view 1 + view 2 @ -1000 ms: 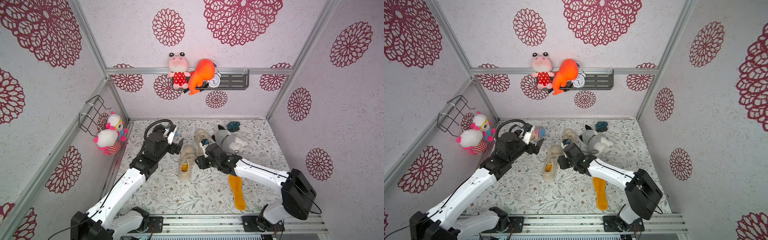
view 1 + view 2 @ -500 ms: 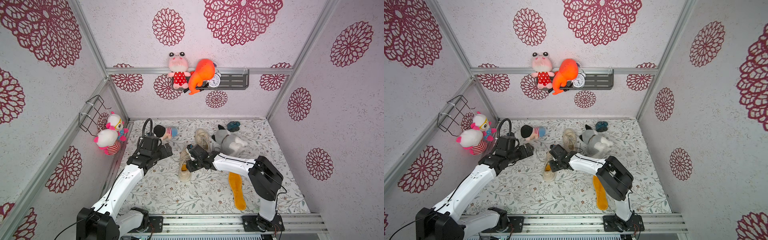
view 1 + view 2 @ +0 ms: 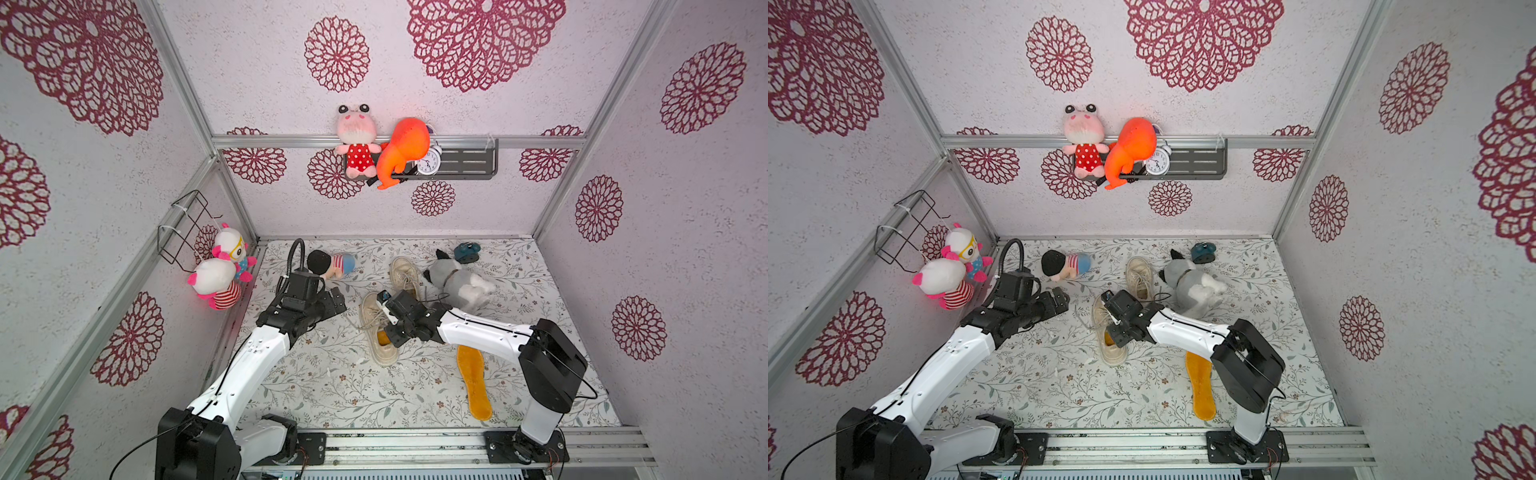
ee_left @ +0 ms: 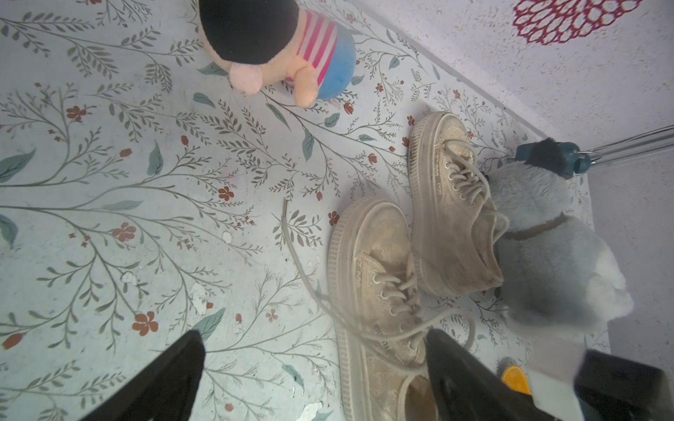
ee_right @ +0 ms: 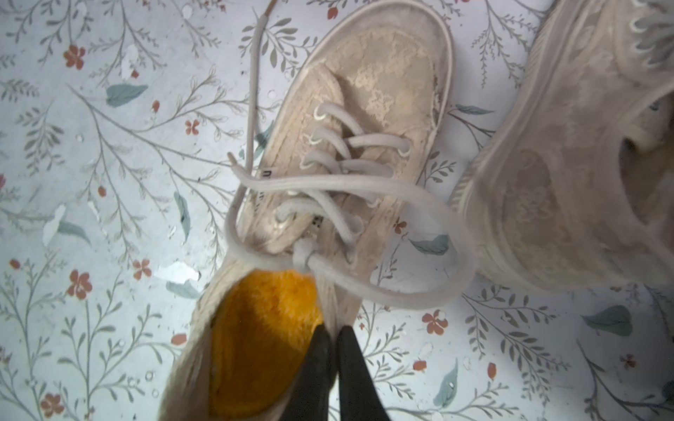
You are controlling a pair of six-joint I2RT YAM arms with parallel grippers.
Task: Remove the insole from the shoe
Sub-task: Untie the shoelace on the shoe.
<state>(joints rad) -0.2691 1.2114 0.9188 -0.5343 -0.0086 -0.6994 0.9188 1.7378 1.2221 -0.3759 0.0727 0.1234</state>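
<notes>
Well, the right claw [image 5: 333,346] is pinched shut at the rim of the shoe [image 5: 368,84], mid-table [image 3: 332,395], right beside the orange insole [image 5: 262,328] sitting inside it; the left claw [image 4: 313,337] hovers wide open nearby.

We find small dark letters on the strip beside the eyelets of the nearer shoe [image 4: 368,248]. In the left wrist view they look like "miu". In the right wrist view a lace [image 5: 328,182] crosses them and only a first "m" shows. The clock [image 3: 428,160] on the shelf [image 3: 469,162] has numerals too small to read.
</notes>
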